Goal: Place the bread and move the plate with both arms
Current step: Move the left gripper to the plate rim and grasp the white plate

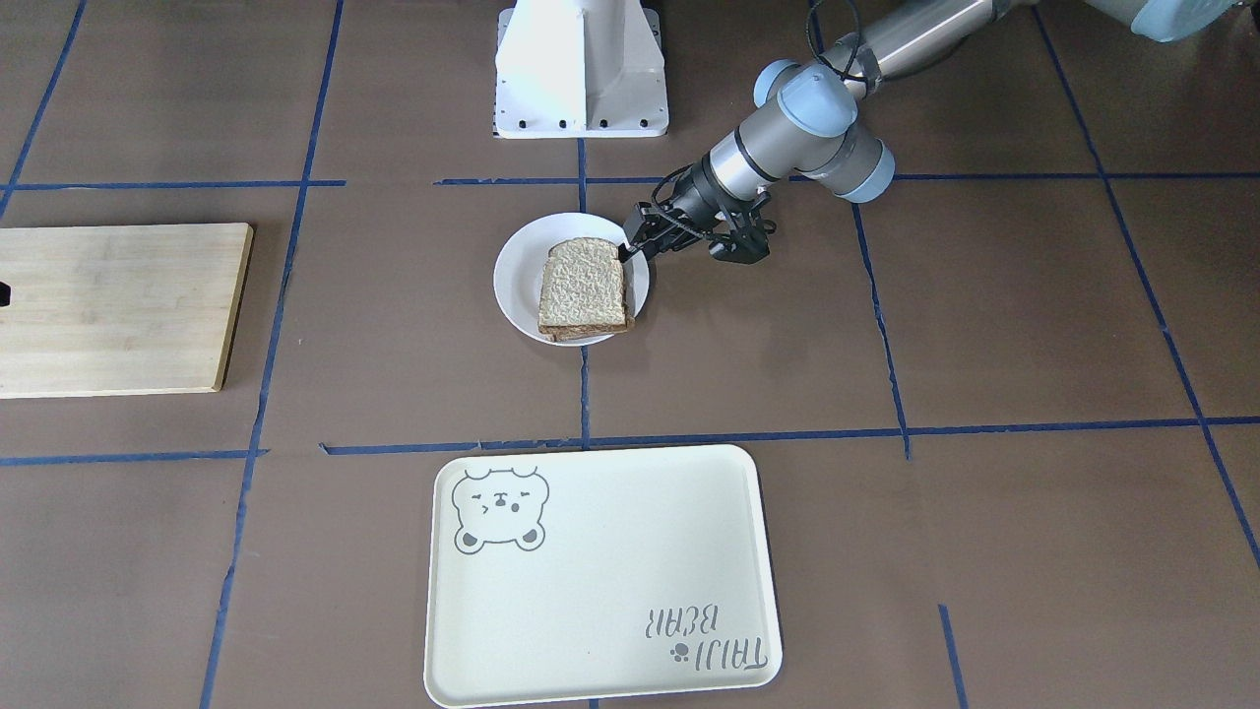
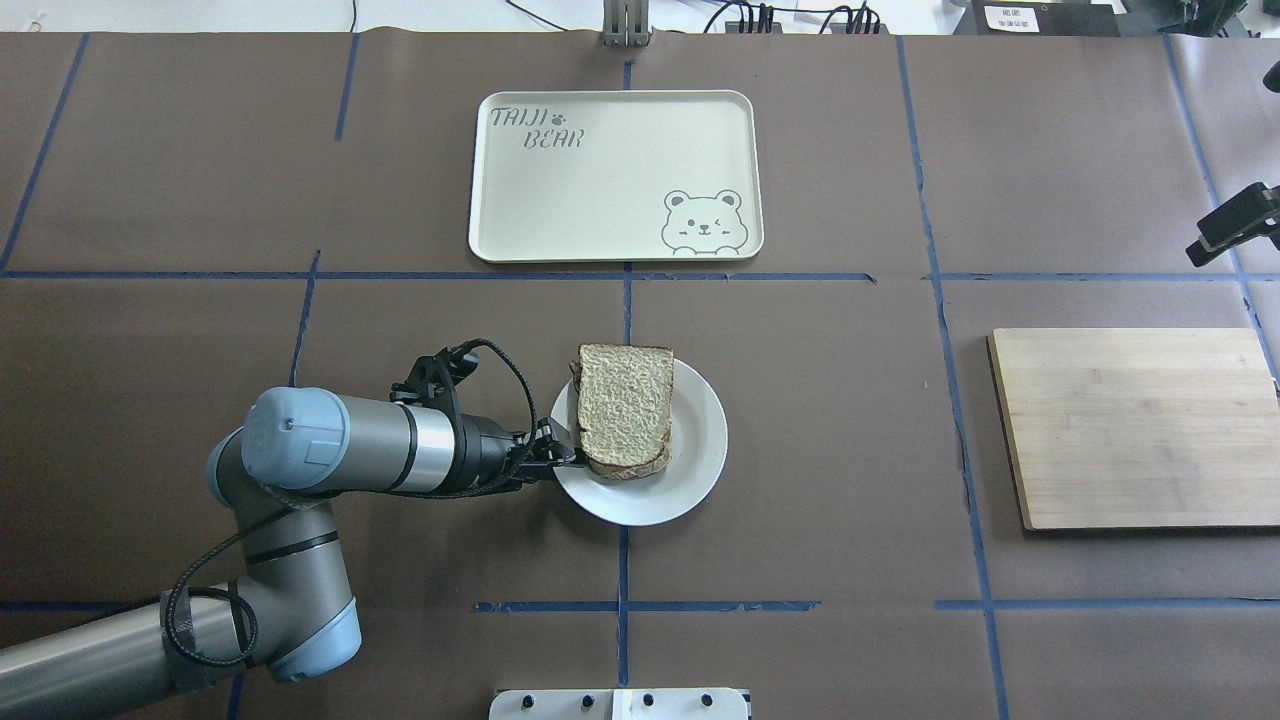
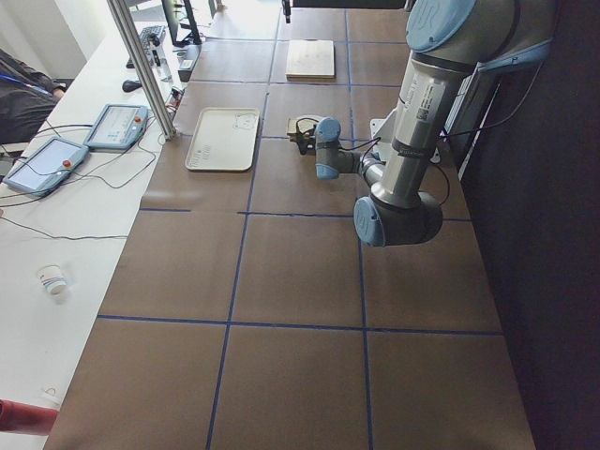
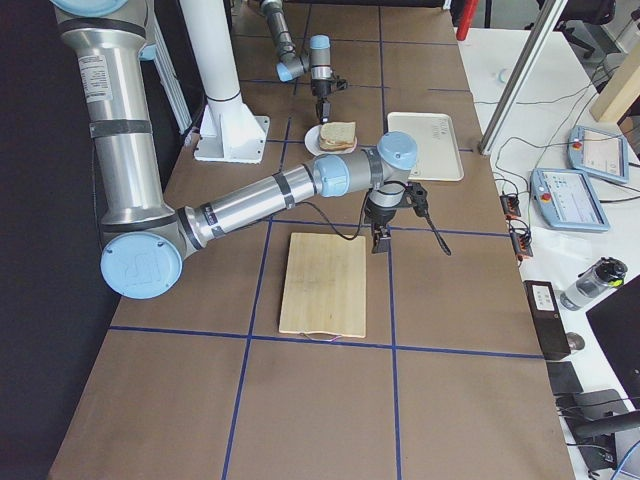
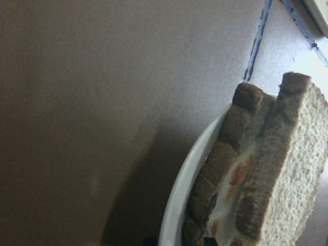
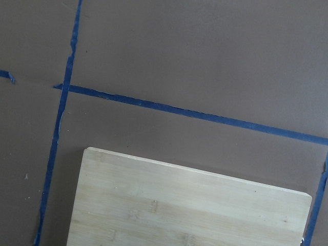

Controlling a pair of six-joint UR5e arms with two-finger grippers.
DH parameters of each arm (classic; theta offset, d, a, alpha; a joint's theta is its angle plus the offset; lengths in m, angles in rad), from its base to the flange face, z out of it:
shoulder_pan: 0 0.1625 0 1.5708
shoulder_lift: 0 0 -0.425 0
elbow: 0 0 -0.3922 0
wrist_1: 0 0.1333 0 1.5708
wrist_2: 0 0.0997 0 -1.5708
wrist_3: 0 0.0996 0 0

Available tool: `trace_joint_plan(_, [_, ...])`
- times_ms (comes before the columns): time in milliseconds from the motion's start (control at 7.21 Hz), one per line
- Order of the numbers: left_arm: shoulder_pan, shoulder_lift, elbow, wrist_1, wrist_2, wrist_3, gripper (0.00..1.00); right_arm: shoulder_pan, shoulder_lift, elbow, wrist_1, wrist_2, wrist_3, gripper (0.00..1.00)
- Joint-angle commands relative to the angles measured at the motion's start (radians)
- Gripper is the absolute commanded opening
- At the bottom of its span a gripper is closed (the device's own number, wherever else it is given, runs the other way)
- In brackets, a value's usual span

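Note:
The bread [image 1: 584, 286] lies on top of a second slice on the white plate [image 1: 512, 281] at the table's middle. In the left wrist view the bread [image 5: 287, 169] covers a lower slice with white and orange egg [image 5: 230, 189], on the plate [image 5: 179, 205]. My left gripper [image 1: 628, 250] is closing at the plate's rim on the robot's left side, also seen from overhead [image 2: 566, 461] beside the bread [image 2: 625, 405] and plate [image 2: 700, 440]. My right gripper [image 4: 379, 240] hovers over the far end of a wooden board; I cannot tell whether it is open.
A cream tray with a bear drawing [image 2: 600, 190] lies beyond the plate, also in the front view [image 1: 600, 571]. A bamboo cutting board [image 2: 1135, 425] lies on the robot's right, also seen under the right wrist [image 6: 189, 205]. The white pedestal [image 1: 581, 69] stands behind the plate.

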Motion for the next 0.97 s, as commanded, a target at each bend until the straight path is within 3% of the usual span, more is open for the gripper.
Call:
trace_joint_plan(0, [0.002,-0.001,0.008,0.000,0.000,0.000,0.41,0.000,-0.002,-0.001,0.000,-0.001,-0.001,1.00])
trace_joint_plan(277, [0.002,-0.019,0.026,0.000,0.000,0.000,0.40,0.003,-0.002,-0.001,0.000,-0.001,0.001,1.00])
trace_joint_plan(416, [0.003,-0.021,0.026,0.000,0.000,0.000,0.35,0.006,-0.002,-0.001,0.000,-0.001,-0.001,1.00])
trace_joint_plan(694, [0.003,-0.019,0.020,0.000,-0.003,-0.001,0.11,0.008,-0.002,-0.001,0.000,0.001,-0.002,1.00])
trace_joint_plan(832, [0.002,-0.019,0.009,-0.001,-0.005,-0.003,0.06,0.012,-0.001,-0.001,0.000,0.001,-0.001,1.00])
